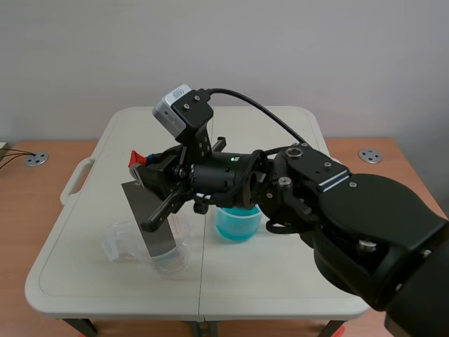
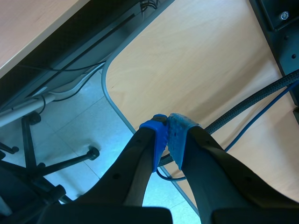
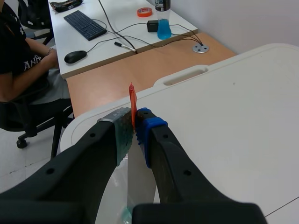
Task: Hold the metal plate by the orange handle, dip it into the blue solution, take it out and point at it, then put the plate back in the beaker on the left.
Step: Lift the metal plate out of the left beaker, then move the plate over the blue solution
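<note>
While the right gripper (image 3: 135, 129) pinches the orange handle (image 3: 132, 103), the white table (image 3: 224, 116) seemingly abuts wooden desks (image 3: 117, 77).

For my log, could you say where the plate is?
Scene view, left of centre: the plate hangs from the right gripper at the clear beaker.

1. The right arm (image 1: 337, 210) is matte black, built of rounded housings set with silver screw heads (image 1: 283, 181).
2. A grey-and-white camera box (image 1: 174, 107) sits on a black bracket at its wrist.
3. A black cable (image 1: 259, 112) arcs out from beside the camera box.
4. Just below the camera box glows a small green light (image 1: 232, 159).
5. The right gripper (image 3: 135, 130) has thick black fingers, with a grey-green pad (image 3: 122, 133) and a blue pad (image 3: 152, 128).
6. The left gripper (image 2: 167, 135) has black fingers too, one tip blue, the other dotted grey-blue.
</note>
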